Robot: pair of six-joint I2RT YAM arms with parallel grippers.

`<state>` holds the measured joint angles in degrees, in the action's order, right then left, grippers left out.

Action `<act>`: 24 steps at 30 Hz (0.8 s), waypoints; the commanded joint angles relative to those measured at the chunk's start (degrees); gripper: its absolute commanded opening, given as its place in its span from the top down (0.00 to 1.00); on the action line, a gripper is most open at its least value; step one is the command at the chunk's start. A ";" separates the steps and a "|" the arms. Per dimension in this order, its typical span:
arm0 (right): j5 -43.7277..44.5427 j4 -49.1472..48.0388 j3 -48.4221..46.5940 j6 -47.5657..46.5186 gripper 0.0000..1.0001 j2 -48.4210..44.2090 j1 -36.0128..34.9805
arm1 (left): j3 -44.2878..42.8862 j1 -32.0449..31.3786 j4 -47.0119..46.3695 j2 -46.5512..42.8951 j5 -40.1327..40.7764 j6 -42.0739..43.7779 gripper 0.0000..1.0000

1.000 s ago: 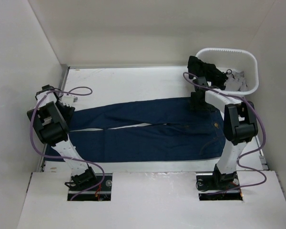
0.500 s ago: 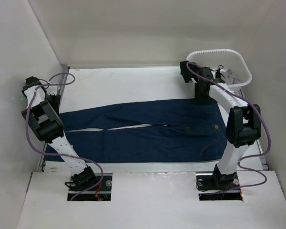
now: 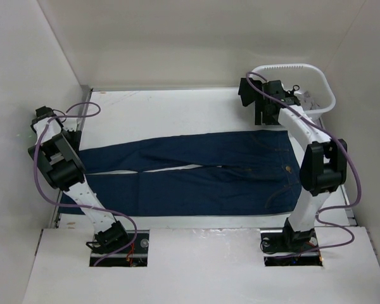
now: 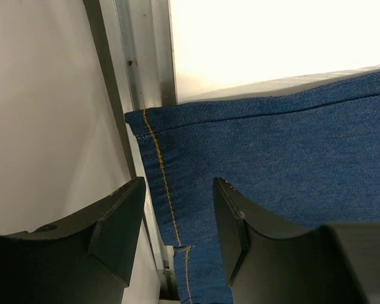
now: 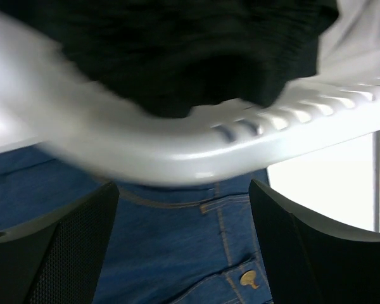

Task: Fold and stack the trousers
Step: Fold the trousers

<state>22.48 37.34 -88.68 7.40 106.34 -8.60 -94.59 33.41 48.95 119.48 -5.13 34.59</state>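
Note:
The dark navy trousers (image 3: 196, 171) lie flat across the table, legs to the left and waistband to the right. My left gripper (image 3: 69, 139) is open at the far left. In the left wrist view its jaws (image 4: 177, 228) straddle the far leg's hem (image 4: 158, 158), with its orange stitching. My right gripper (image 3: 261, 120) is open and empty over the far waistband corner, beside the basket. In the right wrist view (image 5: 183, 240) the denim (image 5: 171, 253) and a brass rivet (image 5: 248, 278) lie between its fingers.
A white plastic basket (image 3: 326, 88) stands at the back right. Its rim (image 5: 177, 152) crosses the right wrist view close above the waistband, with a black garment (image 5: 177, 57) inside. A metal table edge (image 4: 145, 57) and a white wall run along the left by the hem.
My left arm shifted slightly at the far-left hem. My right gripper moved up over the waistband. The basket shifted slightly left.

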 commanded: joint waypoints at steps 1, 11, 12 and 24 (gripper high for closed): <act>-2.26 -1.48 -2.28 -0.46 0.14 -4.92 -1.46 | 0.11 0.91 -1.93 -4.34 -0.15 0.57 0.54; -5.17 -10.42 26.32 39.13 0.11 -17.38 -4.62 | -2.00 1.00 -1.40 0.83 -0.06 -1.37 0.52; -5.17 -12.45 29.94 44.66 0.11 -18.97 -5.15 | -2.44 0.74 -1.31 1.80 0.11 -1.45 0.52; 7.92 -15.72 32.97 43.06 0.12 -25.13 -10.95 | -9.30 -0.75 3.16 10.77 -2.17 -4.36 0.55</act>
<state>24.67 25.36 -52.60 52.45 83.99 -18.41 -102.06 32.95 51.29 127.33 -5.93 31.35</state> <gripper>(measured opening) 0.873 0.467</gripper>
